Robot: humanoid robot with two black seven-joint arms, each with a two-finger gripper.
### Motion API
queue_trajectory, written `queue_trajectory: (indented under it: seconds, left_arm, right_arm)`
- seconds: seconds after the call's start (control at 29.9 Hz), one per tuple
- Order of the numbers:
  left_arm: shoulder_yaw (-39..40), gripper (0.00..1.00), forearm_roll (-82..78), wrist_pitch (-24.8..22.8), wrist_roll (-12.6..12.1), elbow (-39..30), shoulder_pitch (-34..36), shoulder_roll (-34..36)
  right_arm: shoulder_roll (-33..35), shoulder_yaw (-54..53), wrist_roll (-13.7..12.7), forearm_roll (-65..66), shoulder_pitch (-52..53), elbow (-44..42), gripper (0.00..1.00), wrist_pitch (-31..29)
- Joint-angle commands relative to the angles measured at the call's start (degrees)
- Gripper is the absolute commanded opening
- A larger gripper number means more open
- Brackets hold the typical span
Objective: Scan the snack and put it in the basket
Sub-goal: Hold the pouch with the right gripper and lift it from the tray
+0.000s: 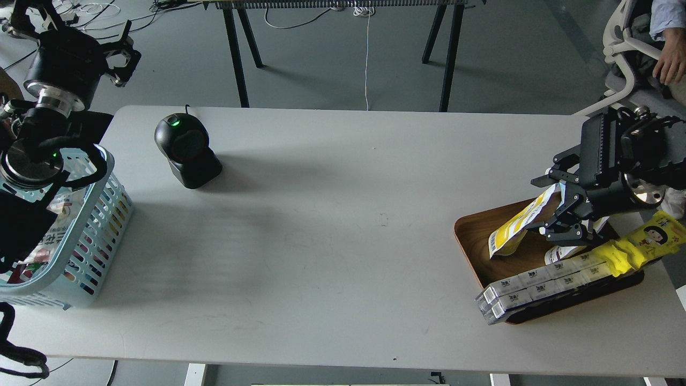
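The snack (512, 231), a yellow pouch with a white top, leans tilted in the brown wooden tray (470, 236) at the right. My right gripper (552, 203) is open, and its fingers straddle the pouch's upper white end. The light blue basket (99, 214) stands at the table's left edge with several packets inside. My left gripper (75, 37) is raised beyond the table's far left corner, above and behind the basket, with its fingers spread and nothing in it.
A black barcode scanner (187, 150) stands at the far left of the table with a green light on top. The tray also holds a long yellow pack with a cartoon face (640, 244) and a row of small white boxes (536, 287). A chair (621, 48) stands at the far right.
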State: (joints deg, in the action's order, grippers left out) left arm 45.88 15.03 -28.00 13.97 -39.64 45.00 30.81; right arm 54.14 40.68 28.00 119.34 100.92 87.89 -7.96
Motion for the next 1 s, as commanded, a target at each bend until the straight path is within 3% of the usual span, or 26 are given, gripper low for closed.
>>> queue_trajectory:
  seconds: [0.0,0.67,0.97]
  left_arm:
    - [0.00,1.00,0.00,0.00,0.01,0.00,0.00,-0.23]
    - [0.00,1.00,0.00,0.00,0.01,0.00,-0.09,-0.05]
    - [0.00,1.00,0.00,0.00,0.01,0.00,-0.09,-0.05]
  right_arm:
    - [0.00,0.01,0.00,0.02,-0.02,0.00,0.79,0.05]
    - [0.09,0.10,0.00,0.28,-0.02,0.09,0.79,-0.04]
    - [0.09,0.27,0.00,0.72,-0.37,0.00,0.68,-0.13]
